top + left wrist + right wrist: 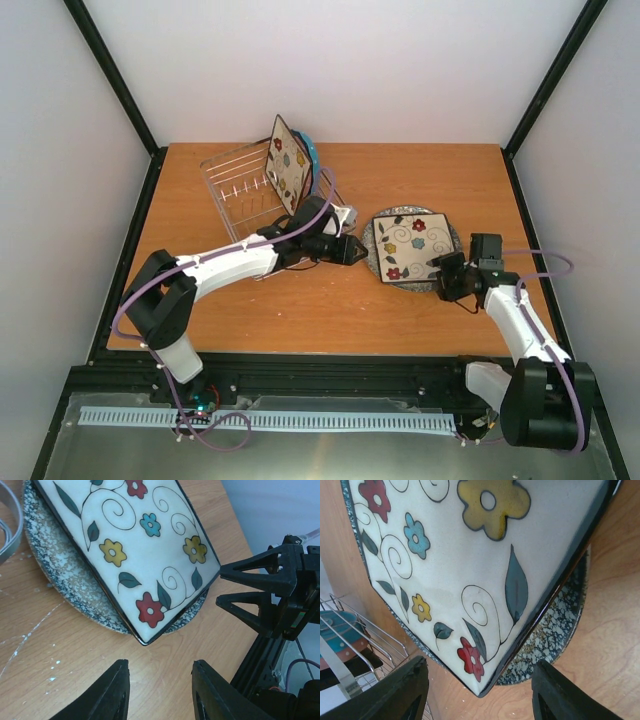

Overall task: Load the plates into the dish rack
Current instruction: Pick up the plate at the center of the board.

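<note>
**Right gripper at the corner of the flowered plate, jaws apart**

Right gripper sits at the 4 o'clock corner of the square flowered plate. Its jaws are spread to either side of that corner. Both fingertips stand off the dark rim, so nothing is clamped. Left gripper hovers at the plate's 9 o'clock side, jaws apart over bare table and holding nothing.

The square plate lies on the round grey speckled plate, and the pair sits at about 3 o'clock on the table. The step in hand looks like picking up the top plate. To do it well, the fingers likely need to close on the rim rather than on the slippery face. They should take only the square plate and leave the grey one flat. The corner probably needs to rise before any carrying starts, since a glazed plate held by one corner can swing or slip. The left gripper could steady the far edge.

The dish rack stands at about 10 o'clock on the table. At its 2 o'clock end a second flowered plate stands on edge, with a blue plate just behind it. The tines toward 9 o'clock show no plate.
</note>
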Available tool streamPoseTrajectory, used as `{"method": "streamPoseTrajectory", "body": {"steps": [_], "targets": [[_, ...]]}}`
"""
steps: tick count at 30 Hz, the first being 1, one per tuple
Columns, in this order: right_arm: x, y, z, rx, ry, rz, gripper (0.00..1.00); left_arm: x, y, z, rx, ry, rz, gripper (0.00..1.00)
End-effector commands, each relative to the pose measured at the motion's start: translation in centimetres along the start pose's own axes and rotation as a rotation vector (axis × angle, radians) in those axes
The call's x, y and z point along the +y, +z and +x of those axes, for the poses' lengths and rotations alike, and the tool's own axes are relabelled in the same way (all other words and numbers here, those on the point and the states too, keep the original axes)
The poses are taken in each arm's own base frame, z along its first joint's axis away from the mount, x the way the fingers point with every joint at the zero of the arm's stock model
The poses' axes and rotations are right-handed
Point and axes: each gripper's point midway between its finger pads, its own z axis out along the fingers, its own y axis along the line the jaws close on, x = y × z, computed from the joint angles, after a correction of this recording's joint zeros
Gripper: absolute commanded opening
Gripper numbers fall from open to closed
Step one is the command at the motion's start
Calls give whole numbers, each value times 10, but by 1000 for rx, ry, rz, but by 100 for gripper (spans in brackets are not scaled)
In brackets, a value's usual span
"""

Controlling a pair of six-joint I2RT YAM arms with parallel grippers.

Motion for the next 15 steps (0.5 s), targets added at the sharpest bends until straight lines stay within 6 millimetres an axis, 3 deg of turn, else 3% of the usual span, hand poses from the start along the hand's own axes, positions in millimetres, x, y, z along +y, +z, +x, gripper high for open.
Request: {"method": "streamPoseTrajectory", "body": {"steps": [1,15], "targets": [[1,7,-4,-39,34,-5,56,-11,-10,-15,-35,25,-9,35],[-9,32,-4,-21,42,11,58,7,-17,-19,-35,-2,-51,35]]}}
